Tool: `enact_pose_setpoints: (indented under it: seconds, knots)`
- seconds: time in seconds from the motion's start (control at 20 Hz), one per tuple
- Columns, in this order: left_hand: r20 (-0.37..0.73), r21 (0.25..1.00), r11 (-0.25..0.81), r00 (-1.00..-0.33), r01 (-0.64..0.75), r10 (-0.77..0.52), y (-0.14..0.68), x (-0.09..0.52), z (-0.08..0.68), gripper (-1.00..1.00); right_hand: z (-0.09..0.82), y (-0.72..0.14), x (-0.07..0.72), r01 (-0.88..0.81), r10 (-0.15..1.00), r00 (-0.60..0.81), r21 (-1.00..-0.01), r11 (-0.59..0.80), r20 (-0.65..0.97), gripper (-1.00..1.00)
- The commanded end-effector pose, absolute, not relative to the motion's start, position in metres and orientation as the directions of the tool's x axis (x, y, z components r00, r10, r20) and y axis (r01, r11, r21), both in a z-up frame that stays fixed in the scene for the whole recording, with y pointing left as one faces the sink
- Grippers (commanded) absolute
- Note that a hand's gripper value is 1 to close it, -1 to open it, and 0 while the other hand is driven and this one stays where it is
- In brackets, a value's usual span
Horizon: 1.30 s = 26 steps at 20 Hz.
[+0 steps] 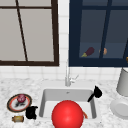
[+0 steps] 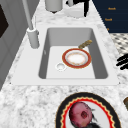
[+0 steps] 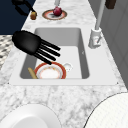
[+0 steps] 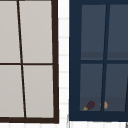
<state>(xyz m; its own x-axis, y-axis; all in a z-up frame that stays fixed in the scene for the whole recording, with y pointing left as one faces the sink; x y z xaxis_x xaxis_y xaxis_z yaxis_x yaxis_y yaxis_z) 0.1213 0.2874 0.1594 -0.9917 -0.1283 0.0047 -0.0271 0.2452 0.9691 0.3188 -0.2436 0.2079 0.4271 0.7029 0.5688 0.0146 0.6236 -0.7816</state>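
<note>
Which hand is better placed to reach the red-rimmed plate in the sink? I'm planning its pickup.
The right hand: it hangs over the sink, fingers stretched toward the plate. The left hand sits over the counter.

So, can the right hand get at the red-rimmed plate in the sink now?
Probably yes. The right hand hangs open over the sink, its fingers pointing down toward the red-rimmed plate, and nothing lies between them.
</note>
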Motion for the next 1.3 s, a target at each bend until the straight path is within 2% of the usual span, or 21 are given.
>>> enact_pose_setpoints:
  seconds: [0.0,0.2,0.3,0.5,1.25]
  knots:
    - [0.005,0.969,0.245,-0.992,-0.027,-0.128,0.287,0.121,0.159,0.00,0.208,-0.244,0.316,0.019,0.703,0.424,-0.781,0.624,0.571,-1.00]
    - [0.005,0.969,0.245,-0.992,-0.027,-0.128,0.287,0.121,0.159,0.00,0.202,-0.240,0.315,-0.006,0.704,0.442,-0.784,0.621,0.555,-1.00]
    - [0.005,0.969,0.245,-0.992,-0.027,-0.128,0.287,0.121,0.159,0.00,0.206,-0.243,0.306,0.067,0.648,0.484,-0.764,0.642,0.588,-1.00]
    - [0.005,0.969,0.245,-0.992,-0.027,-0.128,0.287,0.121,0.159,0.00,0.206,-0.241,0.305,0.106,0.583,0.518,-0.724,0.682,0.625,-1.00]
    - [0.005,0.969,0.245,-0.992,-0.027,-0.128,0.287,0.121,0.159,0.00,0.240,-0.240,0.299,0.244,0.408,0.688,-0.721,0.649,0.600,-1.00]
